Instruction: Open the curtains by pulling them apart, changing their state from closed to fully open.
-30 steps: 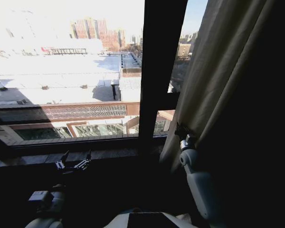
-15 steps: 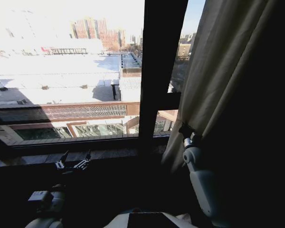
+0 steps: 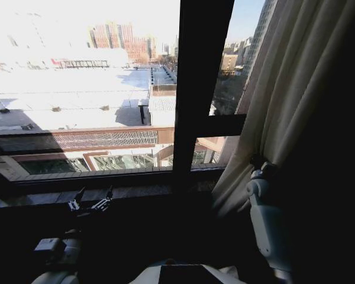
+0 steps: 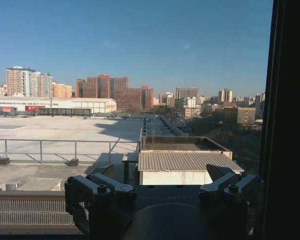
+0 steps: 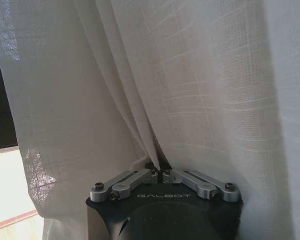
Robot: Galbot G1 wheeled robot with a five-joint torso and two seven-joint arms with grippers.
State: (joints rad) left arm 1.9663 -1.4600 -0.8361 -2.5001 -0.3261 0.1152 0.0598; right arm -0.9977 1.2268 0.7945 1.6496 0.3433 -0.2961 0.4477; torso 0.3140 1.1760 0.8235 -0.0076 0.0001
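Note:
A sheer white pleated curtain (image 3: 287,100) hangs gathered at the right of the window, its folds close up in the right wrist view (image 5: 190,85). My right gripper (image 3: 261,164) is pressed into the fabric about waist high, shut on a pinched fold of the curtain (image 5: 157,171). My left gripper (image 3: 90,203) rests low near the window sill at the left, open, with nothing between its fingers (image 4: 102,192). The glass on the left side is uncovered, with rooftops and buildings beyond.
A dark vertical window post (image 3: 198,89) stands between the bare pane and the curtain. The sill (image 3: 83,194) runs along below the glass. The area right of the curtain is dark.
My right gripper has moved to the right with the curtain fold in it, dragging the fabric edge right and uncovering more glass past the post. The left arm has stayed put.

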